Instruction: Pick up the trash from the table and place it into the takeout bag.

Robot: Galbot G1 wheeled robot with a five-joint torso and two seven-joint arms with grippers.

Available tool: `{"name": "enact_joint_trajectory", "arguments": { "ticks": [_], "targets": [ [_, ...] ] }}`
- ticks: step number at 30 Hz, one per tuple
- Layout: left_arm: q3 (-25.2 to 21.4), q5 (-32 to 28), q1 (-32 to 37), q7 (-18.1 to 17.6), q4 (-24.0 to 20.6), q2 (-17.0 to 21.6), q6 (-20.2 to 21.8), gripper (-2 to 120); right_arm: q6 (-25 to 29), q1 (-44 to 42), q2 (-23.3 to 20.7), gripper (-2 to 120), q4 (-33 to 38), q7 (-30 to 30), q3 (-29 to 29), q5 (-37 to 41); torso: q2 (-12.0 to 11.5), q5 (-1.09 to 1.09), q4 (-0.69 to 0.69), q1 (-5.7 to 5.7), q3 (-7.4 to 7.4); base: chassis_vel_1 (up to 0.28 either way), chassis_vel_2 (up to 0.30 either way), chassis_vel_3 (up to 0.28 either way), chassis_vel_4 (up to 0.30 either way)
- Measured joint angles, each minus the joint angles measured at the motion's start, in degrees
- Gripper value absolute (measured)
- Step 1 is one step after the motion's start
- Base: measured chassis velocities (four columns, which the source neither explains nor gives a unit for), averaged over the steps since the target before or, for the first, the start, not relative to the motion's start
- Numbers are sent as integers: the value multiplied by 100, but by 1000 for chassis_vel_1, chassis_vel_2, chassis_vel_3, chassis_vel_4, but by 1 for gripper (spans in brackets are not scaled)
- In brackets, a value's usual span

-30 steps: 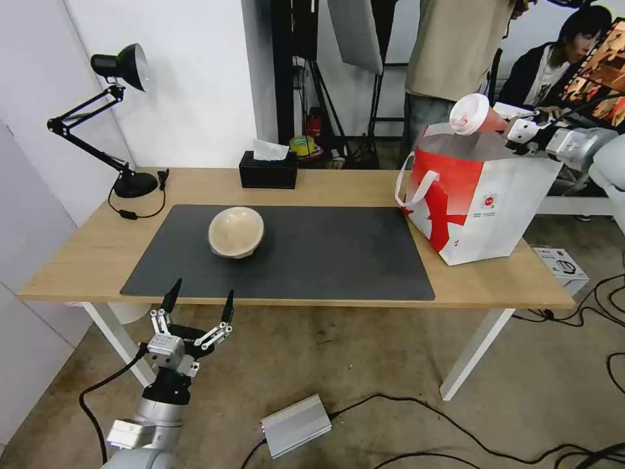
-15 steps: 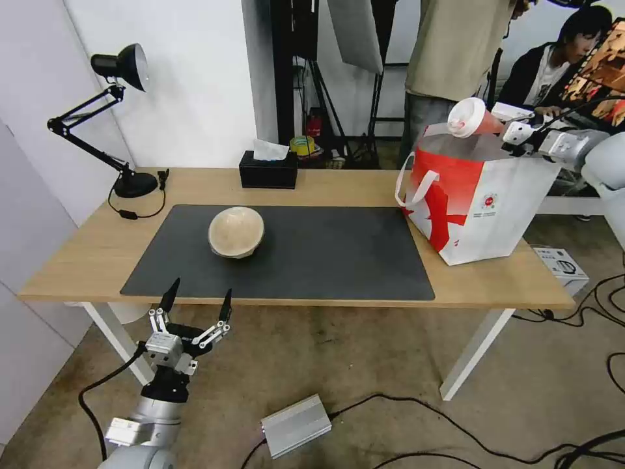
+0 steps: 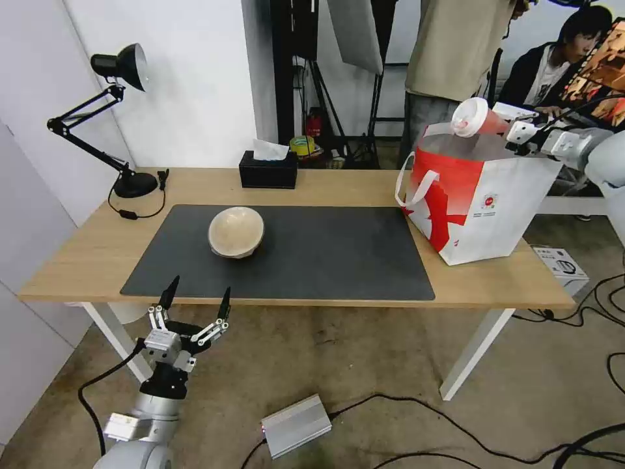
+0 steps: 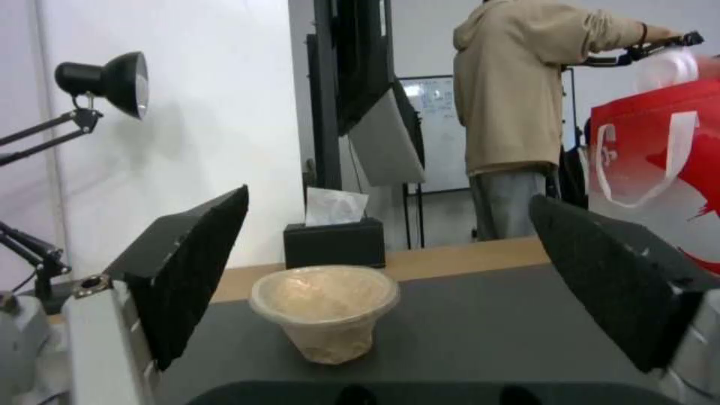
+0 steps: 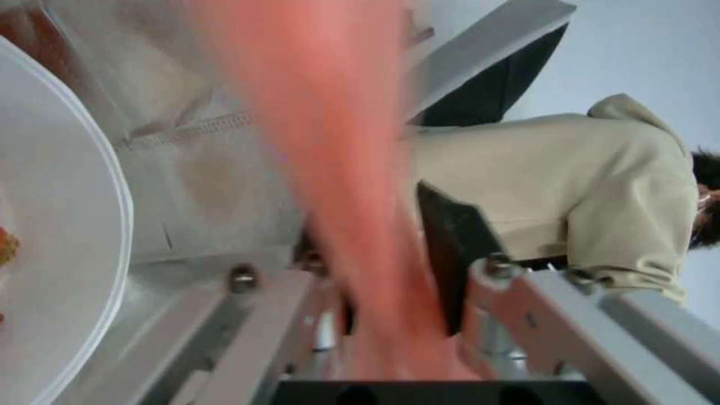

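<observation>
Tilted on its side, a red drink cup (image 3: 471, 118) with a white lid hangs over the open top of the white-and-red takeout bag (image 3: 485, 202); my right gripper (image 3: 505, 126) is opening on it. The right wrist view shows the cup (image 5: 337, 169) blurred between the fingers (image 5: 450, 264), with the foil lining and a white bowl (image 5: 60, 225) with food scraps below it inside the bag. A beige bowl (image 3: 236, 231) sits on the dark mat (image 3: 325, 254) of the table (image 3: 78, 254). My left gripper (image 3: 199, 288) waits open in front of the table's front edge, facing the bowl (image 4: 324, 309).
A black tissue box (image 3: 267, 170) stands at the table's back edge, a black desk lamp (image 3: 120, 117) at its left end. A person in a beige hoodie stands behind the bag. Cables and a silver box (image 3: 296, 425) lie on the floor.
The right gripper with the cup dipped slightly left toward the bag and came back. The left arm shifted a little. The beige bowl has not moved.
</observation>
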Motion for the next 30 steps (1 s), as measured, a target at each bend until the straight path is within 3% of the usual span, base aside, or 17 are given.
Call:
{"name": "enact_joint_trajectory", "arguments": {
  "ticks": [18, 21, 30],
  "targets": [
    [-53, -75, -7, 142, 51, -1, -2, 100, -25, 13, 109, 94, -156, 118, 13, -82, 0, 0, 0, 0, 0, 0, 0, 0, 0],
    [-56, -75, -8, 142, 51, -5, -2, 100, -26, -2, 103, 99, -147, 119, 17, -83, 0, 0, 0, 0, 0, 0, 0, 0, 0],
    [-67, -75, 0, 142, 46, -21, -13, 100, -29, -17, 56, 100, -83, 119, 27, -78, 0, 0, 0, 0, 0, 0, 0, 0, 0]
  ]
}}
